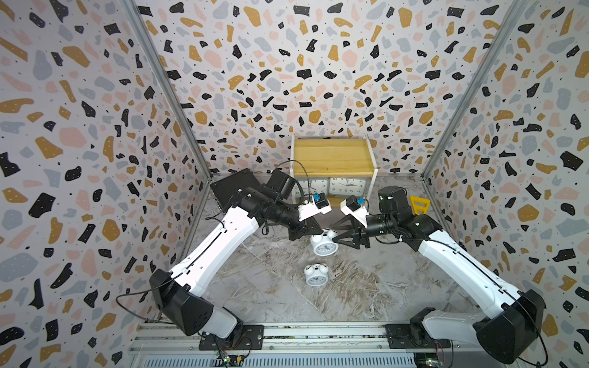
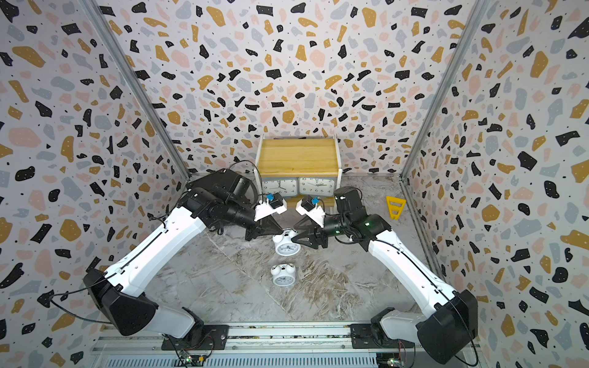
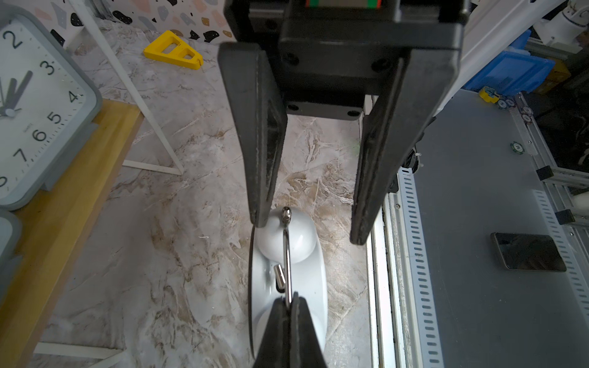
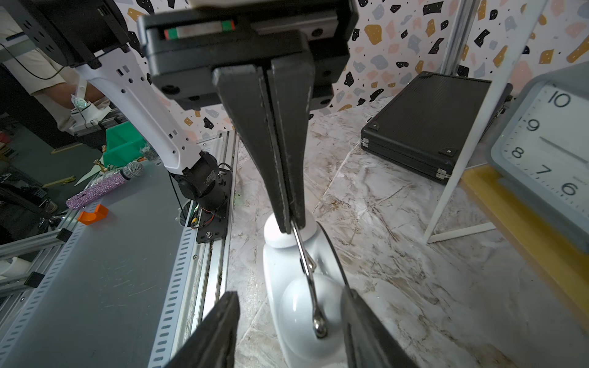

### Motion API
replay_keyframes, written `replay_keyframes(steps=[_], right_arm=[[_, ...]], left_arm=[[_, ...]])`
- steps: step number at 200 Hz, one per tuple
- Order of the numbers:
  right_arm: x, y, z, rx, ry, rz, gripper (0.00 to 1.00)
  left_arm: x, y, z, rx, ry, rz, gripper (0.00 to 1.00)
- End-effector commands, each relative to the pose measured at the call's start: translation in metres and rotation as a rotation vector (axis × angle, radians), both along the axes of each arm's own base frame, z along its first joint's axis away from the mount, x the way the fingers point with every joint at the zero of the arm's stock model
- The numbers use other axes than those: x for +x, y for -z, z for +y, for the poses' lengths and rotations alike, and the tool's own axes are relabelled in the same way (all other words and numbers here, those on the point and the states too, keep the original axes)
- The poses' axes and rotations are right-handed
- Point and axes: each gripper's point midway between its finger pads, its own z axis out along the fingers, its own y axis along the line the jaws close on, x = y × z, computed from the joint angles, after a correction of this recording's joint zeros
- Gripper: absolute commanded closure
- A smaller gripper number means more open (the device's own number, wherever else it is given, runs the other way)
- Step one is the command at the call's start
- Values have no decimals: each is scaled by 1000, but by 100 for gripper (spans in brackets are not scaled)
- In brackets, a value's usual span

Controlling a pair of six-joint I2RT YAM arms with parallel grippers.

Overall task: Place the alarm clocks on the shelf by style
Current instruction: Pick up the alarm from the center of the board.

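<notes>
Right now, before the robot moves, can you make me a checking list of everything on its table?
Surface: marble-patterned table, no spills seen.
Job's things: two grey clocks side by side on the shelf lower board; no clock on top. Far twin-bell clock between both grippers; near twin-bell clock alone towards the front.
Clutter: yellow triangular piece; black case.
Grippers: left gripper shut on the far clock's wire handle; right gripper open around one bell.
Cables: black cable loops by the left arm.
Surroundings: speckled walls.
</notes>
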Motion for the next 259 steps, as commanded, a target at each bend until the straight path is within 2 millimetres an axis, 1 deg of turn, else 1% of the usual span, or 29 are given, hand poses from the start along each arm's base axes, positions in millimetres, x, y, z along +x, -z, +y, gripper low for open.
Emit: replay_keyframes(steps=[1, 29, 40, 48, 62, 78, 102, 115, 121, 128, 140, 163, 165, 167, 187, 201, 210, 228, 259], right_arm=[[-7, -15, 2, 21, -32, -27, 44], [-6, -14, 2, 13, -21, -34, 43], [-7, -13, 1, 12, -25, -33, 45], [-7, -12, 2, 13, -28, -31, 50], [-8, -12, 3, 14, -32, -29, 63], [-7, -12, 3, 11, -28, -31, 76], [-4, -11, 1, -2, -6, -50, 93], [-2, -12, -1, -10, 15, -66, 100], [-1, -13, -2, -12, 27, -77, 100], [1, -15, -3, -16, 41, -90, 100], [2, -19, -5, -19, 62, -110, 100], [1, -28, -8, -10, 72, -128, 100], [1, -29, -8, -9, 74, -128, 100], [1, -30, -8, -7, 75, -129, 100], [-2, -39, -11, 5, 77, -128, 100], [-4, -45, -13, 11, 75, -129, 100], [-7, -50, -14, 21, 64, -127, 100], [-13, -58, -13, 48, 35, -121, 100], [-22, -70, -11, 94, -15, -106, 100]], left_arm=[[-4, -23, -11, -75, 58, -42, 100], [-6, -23, -12, -68, 67, -41, 100], [-7, -25, -13, -73, 72, -41, 100], [-7, -25, -14, -78, 73, -42, 100], [-7, -28, -15, -92, 74, -41, 100], [-7, -30, -17, -106, 76, -36, 100], [-7, -28, -17, -105, 72, -36, 100], [-6, -27, -15, -98, 63, -48, 100], [-6, -26, -14, -93, 56, -53, 100], [-4, -25, -13, -85, 41, -66, 93], [-2, -23, -9, -77, 20, -86, 86], [-4, -25, -2, -102, -5, -116, 53], [-5, -24, -1, -102, -7, -117, 51], [-5, -25, 0, -106, -10, -122, 47], [-5, -25, 13, -135, -54, -150, 28], [-7, -25, 23, -164, -85, -170, 17], [-9, -22, 28, -176, -95, -180, 12], [-14, -18, 34, -203, -107, -188, 7], [-21, -13, 34, -247, -91, -168, 4]])
